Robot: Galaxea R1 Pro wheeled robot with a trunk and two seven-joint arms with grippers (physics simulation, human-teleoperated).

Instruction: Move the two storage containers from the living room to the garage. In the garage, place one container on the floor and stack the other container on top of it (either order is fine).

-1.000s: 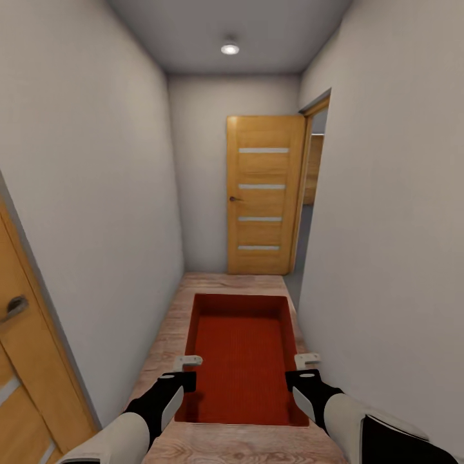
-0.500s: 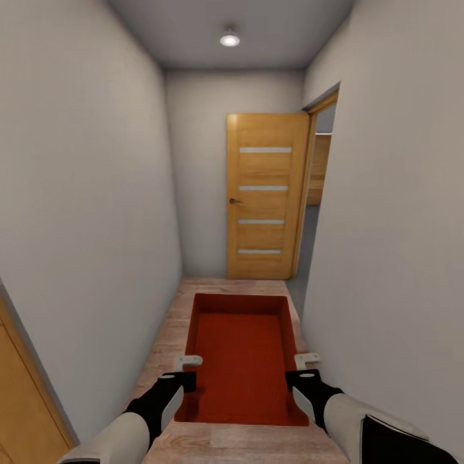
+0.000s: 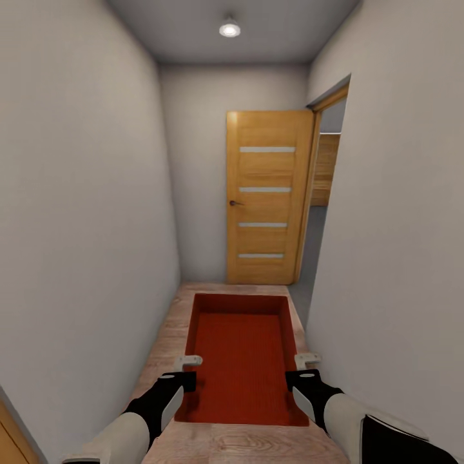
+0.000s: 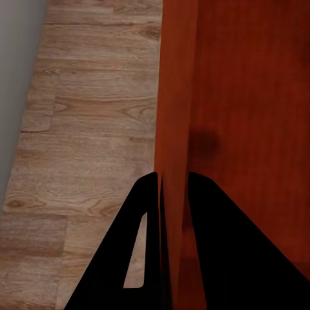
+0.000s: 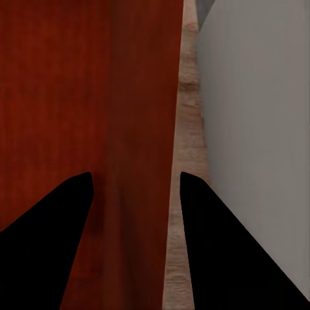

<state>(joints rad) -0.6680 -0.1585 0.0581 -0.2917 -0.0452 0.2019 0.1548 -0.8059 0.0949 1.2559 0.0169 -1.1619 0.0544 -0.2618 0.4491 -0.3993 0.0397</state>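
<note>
I'm carrying the bin (image 3: 241, 351) two-handed, level, so it fits the hallway toward the door (image 3: 266, 196). Left gripper (image 4: 173, 187) is clenched on its left wall. Right gripper (image 5: 135, 177) straddles the right wall with a wider gap; can't tell if it's clamped. Bin underside hidden; garage mostly hidden past the door.

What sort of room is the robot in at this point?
Most likely a narrow indoor hallway: plain grey walls close on both sides, wood plank floor, an open wooden door at the end, one ceiling light.
</note>
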